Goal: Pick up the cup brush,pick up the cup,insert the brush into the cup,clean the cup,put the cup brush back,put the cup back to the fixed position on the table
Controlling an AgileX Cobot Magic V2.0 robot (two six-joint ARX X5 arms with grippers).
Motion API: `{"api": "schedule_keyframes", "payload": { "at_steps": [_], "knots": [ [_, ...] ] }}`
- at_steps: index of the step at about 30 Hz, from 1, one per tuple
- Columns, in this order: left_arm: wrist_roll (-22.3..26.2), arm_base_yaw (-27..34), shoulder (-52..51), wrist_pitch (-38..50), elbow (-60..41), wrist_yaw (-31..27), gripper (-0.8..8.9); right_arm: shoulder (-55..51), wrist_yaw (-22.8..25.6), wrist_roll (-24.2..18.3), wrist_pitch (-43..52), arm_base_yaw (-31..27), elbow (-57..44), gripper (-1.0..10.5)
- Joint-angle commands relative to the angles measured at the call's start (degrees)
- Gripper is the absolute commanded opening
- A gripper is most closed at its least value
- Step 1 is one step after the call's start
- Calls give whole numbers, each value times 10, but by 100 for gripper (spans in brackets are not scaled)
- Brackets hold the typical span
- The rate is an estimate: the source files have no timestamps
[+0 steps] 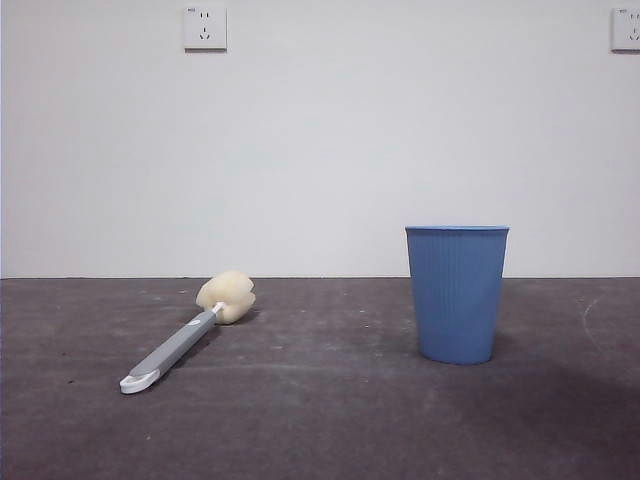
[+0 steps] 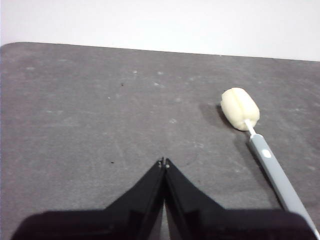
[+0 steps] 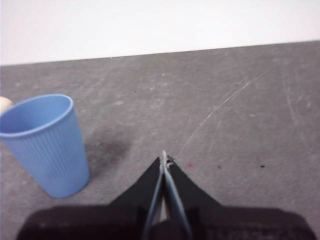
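The cup brush [image 1: 186, 336] lies flat on the table [image 1: 320, 420] at the left, cream-yellow sponge head toward the wall, white looped end toward me. It also shows in the left wrist view [image 2: 265, 160], off to one side of my left gripper [image 2: 164, 162], which is shut and empty above the table. The blue ribbed cup [image 1: 457, 292] stands upright at the right. In the right wrist view the cup [image 3: 45, 145] stands to the side of my right gripper [image 3: 164, 156], which is shut and empty. Neither arm shows in the front view.
A white wall rises behind the table's far edge, with two wall sockets [image 1: 204, 27] high up. The dark grey table top [image 3: 225, 115] has pale scratches and scuffs.
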Motion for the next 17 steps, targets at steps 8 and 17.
{"api": "schedule_keyframes", "payload": {
  "at_steps": [8,17],
  "knots": [
    [-73,1,6,-56,94,26,-6,32,-40,91,2,1,63,-12],
    [-87,1,86,-157,249,115,-6,173,-132,87,-73,5,238,-12]
  ]
}}
